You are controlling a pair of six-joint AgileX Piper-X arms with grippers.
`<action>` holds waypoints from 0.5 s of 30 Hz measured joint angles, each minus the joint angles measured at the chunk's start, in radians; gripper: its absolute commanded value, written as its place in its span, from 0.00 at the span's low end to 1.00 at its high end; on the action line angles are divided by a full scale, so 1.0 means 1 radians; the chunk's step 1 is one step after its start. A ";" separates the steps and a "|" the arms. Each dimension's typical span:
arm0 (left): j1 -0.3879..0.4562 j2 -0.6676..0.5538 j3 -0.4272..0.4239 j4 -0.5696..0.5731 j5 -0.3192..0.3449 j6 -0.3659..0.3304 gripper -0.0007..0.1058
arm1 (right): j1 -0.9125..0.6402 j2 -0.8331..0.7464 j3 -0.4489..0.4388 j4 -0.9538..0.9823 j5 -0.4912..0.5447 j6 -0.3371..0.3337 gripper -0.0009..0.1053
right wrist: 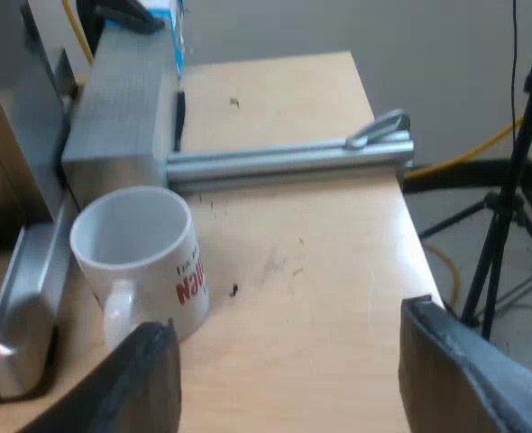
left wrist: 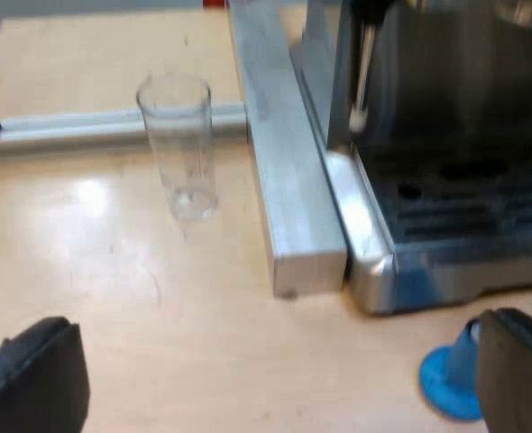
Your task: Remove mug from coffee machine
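A white mug (right wrist: 140,262) with red lettering stands upright on the wooden table, beside the espresso machine's metal base (right wrist: 18,307), handle toward my right gripper (right wrist: 293,379). That gripper is open; one black finger (right wrist: 140,379) sits just short of the mug's handle, not touching it. In the left wrist view the espresso machine (left wrist: 446,135) shows its drip tray (left wrist: 464,212) with no mug on it. My left gripper (left wrist: 275,379) hangs open over bare table, with a blue tamper (left wrist: 451,383) by one finger (left wrist: 518,374).
A clear measuring glass (left wrist: 183,149) stands upright on the table near aluminium frame bars (left wrist: 288,171). Another frame bar (right wrist: 288,158) runs across the table past the mug. The table's edge (right wrist: 410,225) drops off toward a tripod stand (right wrist: 509,207) and floor cables.
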State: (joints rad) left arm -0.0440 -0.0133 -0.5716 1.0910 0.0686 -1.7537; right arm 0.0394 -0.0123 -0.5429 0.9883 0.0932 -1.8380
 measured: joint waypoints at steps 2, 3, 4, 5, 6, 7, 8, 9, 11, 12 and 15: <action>0.000 0.000 0.012 0.003 0.003 0.003 0.83 | 0.000 0.000 0.013 0.000 0.000 0.000 0.53; 0.000 0.000 0.013 0.003 0.005 0.003 0.83 | 0.000 0.000 0.027 0.000 -0.004 0.000 0.53; 0.000 0.000 0.014 0.003 0.008 0.007 0.83 | 0.000 0.000 0.052 -0.002 -0.023 0.003 0.53; 0.000 0.000 0.020 -0.002 0.015 0.007 0.83 | 0.000 0.000 0.056 -0.002 -0.023 0.003 0.53; 0.000 0.000 0.037 -0.008 0.036 0.011 0.83 | 0.000 0.000 0.060 -0.007 -0.025 0.003 0.53; 0.000 0.000 0.037 -0.008 0.036 0.011 0.83 | 0.000 0.000 0.060 -0.010 -0.025 0.003 0.53; 0.000 0.000 0.037 -0.010 0.036 0.011 0.83 | 0.000 0.000 0.060 -0.012 -0.025 0.003 0.53; 0.000 0.000 0.037 -0.011 0.037 0.011 0.83 | 0.000 0.000 0.060 -0.015 -0.025 0.003 0.53; 0.000 0.000 0.037 -0.016 0.038 0.011 0.83 | 0.000 0.000 0.060 -0.020 -0.025 0.003 0.53; 0.000 0.000 0.037 -0.017 0.038 0.011 0.83 | 0.000 0.000 0.060 -0.020 -0.025 0.003 0.53; 0.000 0.000 0.051 -0.048 0.038 0.025 0.83 | 0.000 0.000 0.060 -0.022 -0.025 0.003 0.53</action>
State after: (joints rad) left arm -0.0440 -0.0133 -0.5211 1.0428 0.1061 -1.7290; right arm 0.0394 -0.0123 -0.4827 0.9662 0.0683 -1.8350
